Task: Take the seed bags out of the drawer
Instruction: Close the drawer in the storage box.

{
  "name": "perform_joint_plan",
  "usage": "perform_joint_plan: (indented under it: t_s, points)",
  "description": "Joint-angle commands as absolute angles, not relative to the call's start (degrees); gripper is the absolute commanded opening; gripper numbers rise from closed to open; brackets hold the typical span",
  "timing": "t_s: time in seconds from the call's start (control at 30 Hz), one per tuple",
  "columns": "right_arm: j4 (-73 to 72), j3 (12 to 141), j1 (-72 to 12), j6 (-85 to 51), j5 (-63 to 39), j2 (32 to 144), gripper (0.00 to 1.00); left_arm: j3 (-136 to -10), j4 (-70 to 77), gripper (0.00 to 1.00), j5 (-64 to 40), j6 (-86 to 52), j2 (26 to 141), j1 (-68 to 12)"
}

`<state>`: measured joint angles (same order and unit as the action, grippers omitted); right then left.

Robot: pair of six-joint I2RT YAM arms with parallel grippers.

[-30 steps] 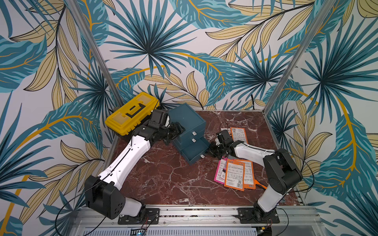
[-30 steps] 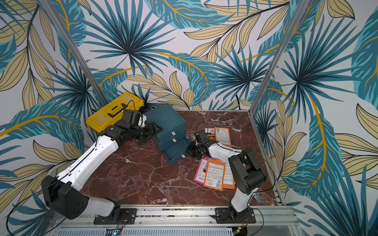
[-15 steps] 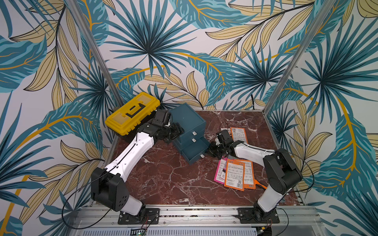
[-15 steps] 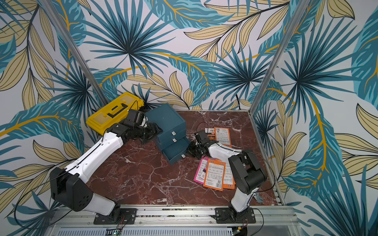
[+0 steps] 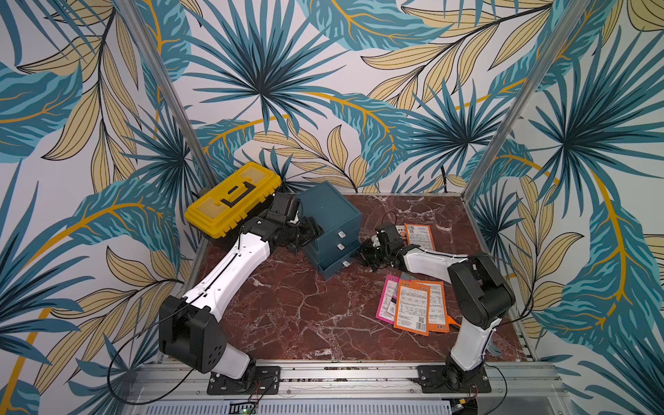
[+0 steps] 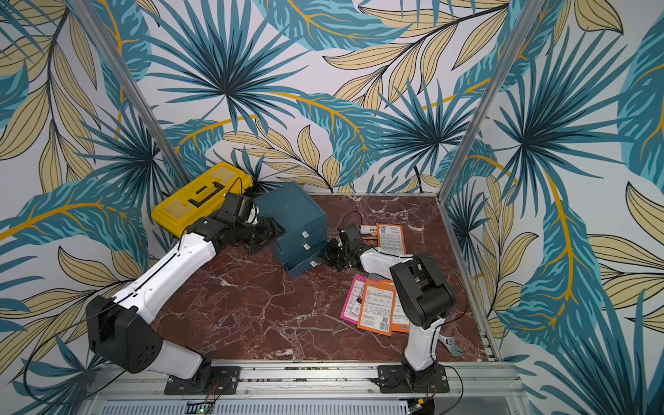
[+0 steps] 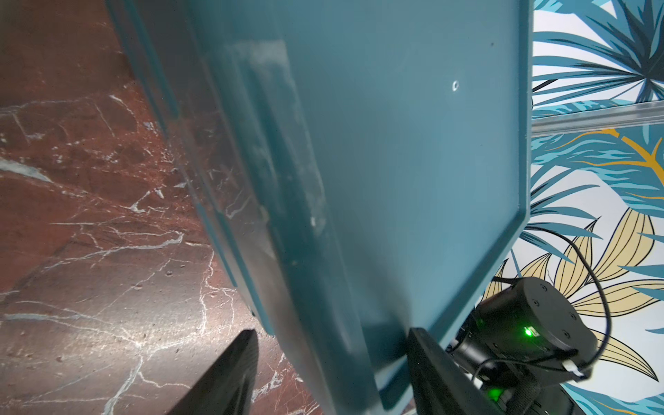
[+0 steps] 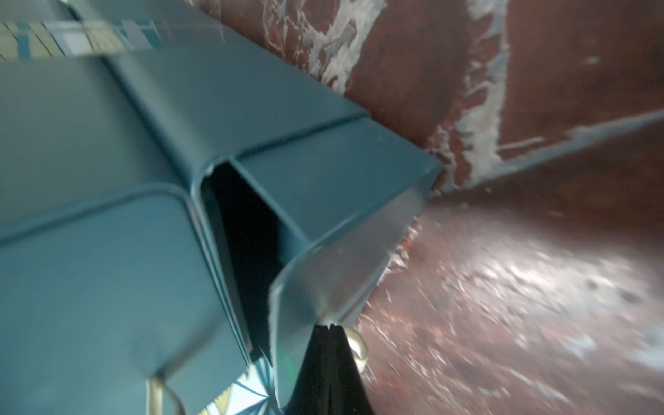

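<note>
— Since a second has gone by, what is different with you?

— Both my arms. The black joint block (image 5: 190, 334) low on the left one has lifted away from the aluminium rail (image 5: 341, 373) on the bench's near edge and swung inward, so the white link above it stands steeper. My left gripper (image 5: 309, 235) has kept to the left side of the teal plastic three-drawer cabinet (image 5: 330, 212). Its fingers (image 7: 230, 373) stand apart with the cabinet's corner between them, and whether they press on it I cannot tell. My right gripper (image 8: 330, 327) has moved in toward the cabinet: jaws together, tips against the front of the part-open bottom drawer (image 5: 332, 267), just beside its small metal handle (image 8: 359, 346).

— And what you were sent to fetch?

— All where they were, out on the bench. Flat orange and magenta seed bags (image 5: 411, 310) lie overlapped near the right edge, toward the near right corner. One more orange packet (image 5: 418, 237) lies farther back along that edge, beside my right wrist. The drawer's inside shows only dark.

— The surroundings?

— The bench (image 5: 287, 309) is red-brown, marble-patterned, veined white. A yellow plastic toolbox (image 5: 230, 199) with a black handle sits at the far left corner, the cabinet just beside it. Walls (image 5: 323, 90) papered with teal and tan palm leaves close three sides, with aluminium posts (image 5: 169, 93) rising at the far corners. The rail carries both my bases.
</note>
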<state>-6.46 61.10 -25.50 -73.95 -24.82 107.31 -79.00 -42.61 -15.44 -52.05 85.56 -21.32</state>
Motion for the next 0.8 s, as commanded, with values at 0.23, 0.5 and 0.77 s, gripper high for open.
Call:
perform_joint_plan:
  t_s: [0.23,0.5,0.77]
  points:
    - [-26.8,62.8,-25.9,-89.9,-24.2,113.4,0.00,-77.3,-44.4,0.69,-15.1,-52.2,82.9,-21.4]
    - [-25.4,59.6,-25.8,-87.9,-24.4,110.7,0.02,-77.5,-44.5,0.70,-14.2,-51.8,82.2,-21.4]
    - [10.0,59.0,-22.9,-60.1,-18.6,93.1,0.33,-81.7,-47.7,0.79,-7.1,-47.6,76.2,-21.0]
